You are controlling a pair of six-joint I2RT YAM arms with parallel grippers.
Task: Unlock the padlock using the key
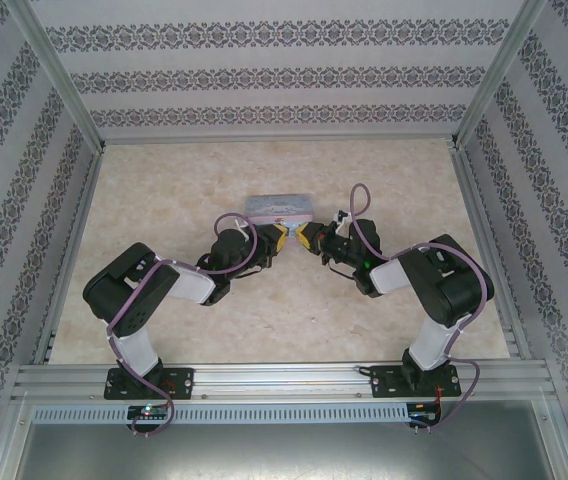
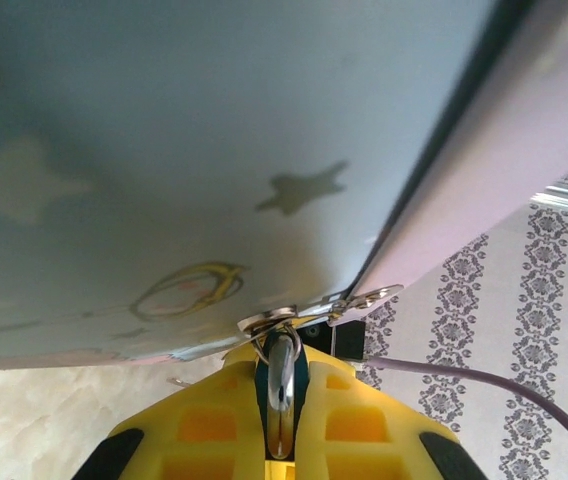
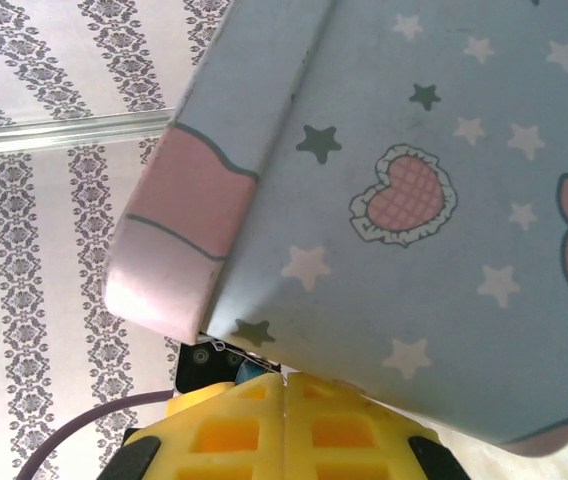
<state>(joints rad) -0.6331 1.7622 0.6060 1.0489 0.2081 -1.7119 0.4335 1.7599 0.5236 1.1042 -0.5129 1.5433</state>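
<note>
Marbled surface lies beneath both arms. Left pincer is clenched on the padlock, with the tin box just beyond its fingertips. Right pincer has its fingers pressed together, just under the tin box's edge.

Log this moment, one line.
left hand shut on silver piece | right hand shut, padlock at tips | both at tin

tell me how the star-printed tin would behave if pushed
The tin looks smooth and painted, so it would probably slide rather than grip. Its flat, boxy shape makes rolling unlikely. The lid seam suggests a hollow box, likely light for its size.
</note>
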